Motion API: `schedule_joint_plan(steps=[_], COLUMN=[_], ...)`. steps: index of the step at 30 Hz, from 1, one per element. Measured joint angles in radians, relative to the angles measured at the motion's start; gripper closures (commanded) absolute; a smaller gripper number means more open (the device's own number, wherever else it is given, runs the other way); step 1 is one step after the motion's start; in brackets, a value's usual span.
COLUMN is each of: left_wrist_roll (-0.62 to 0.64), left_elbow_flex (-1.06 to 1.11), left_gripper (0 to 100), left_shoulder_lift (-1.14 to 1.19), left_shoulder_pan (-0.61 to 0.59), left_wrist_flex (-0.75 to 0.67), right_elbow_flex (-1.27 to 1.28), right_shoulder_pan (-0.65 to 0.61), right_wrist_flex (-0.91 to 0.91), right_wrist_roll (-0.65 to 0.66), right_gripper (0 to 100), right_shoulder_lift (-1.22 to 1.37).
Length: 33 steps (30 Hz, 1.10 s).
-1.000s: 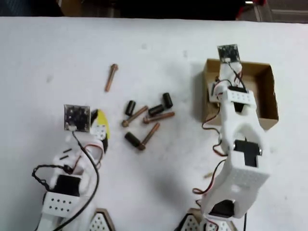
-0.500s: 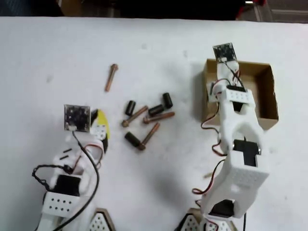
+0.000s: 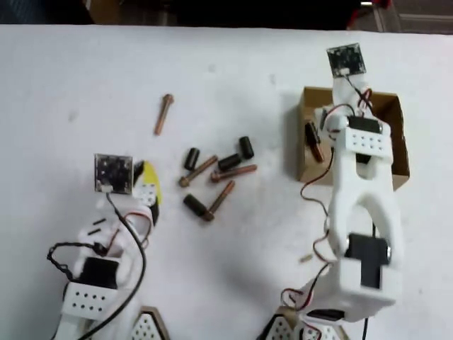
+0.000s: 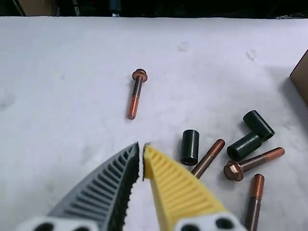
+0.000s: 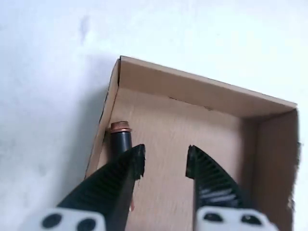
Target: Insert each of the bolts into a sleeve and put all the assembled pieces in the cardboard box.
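My right gripper hangs open inside the cardboard box, holding nothing. A bolt in a black sleeve lies against the box wall beside one fingertip; in the high view this assembled piece rests at the left side of the box. My left gripper is shut and empty above the table, short of the loose parts. A lone copper bolt lies apart. Black sleeves and copper bolts are clustered mid-table.
The right arm stretches over the box from the table's near edge. The left arm sits at the near left. A fourth sleeve lies on the near side of the cluster. White tabletop spreads to the far left.
The right arm has shifted right and farther over the box. The sleeved bolt now lies uncovered against the box's left wall. The left arm has not moved.
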Motion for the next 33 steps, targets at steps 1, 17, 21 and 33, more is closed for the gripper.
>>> schedule_joint_plan(steps=[1, 17, 21, 33], left_wrist_roll=[0.000, 0.000, -0.003, 0.000], left_elbow_flex=[0.000, 0.000, 0.000, 0.000], left_gripper=[95, 98, 98, 98], left_shoulder_lift=[0.000, 0.000, 0.000, 0.000], left_shoulder_pan=[0.000, 0.000, -0.012, -0.147], left_wrist_flex=[0.000, 0.000, 0.000, 0.000], right_elbow_flex=[0.000, 0.000, 0.000, 0.255], right_shoulder_pan=[-0.009, -0.325, -0.399, -0.600], right_wrist_flex=[0.029, 0.502, 0.614, 0.674], right_wrist_roll=[0.000, 0.000, 0.000, 0.002], right_gripper=[87.2, 87.2, 87.2, 86.9], right_shoulder_lift=[-0.029, -0.503, -0.641, -1.045])
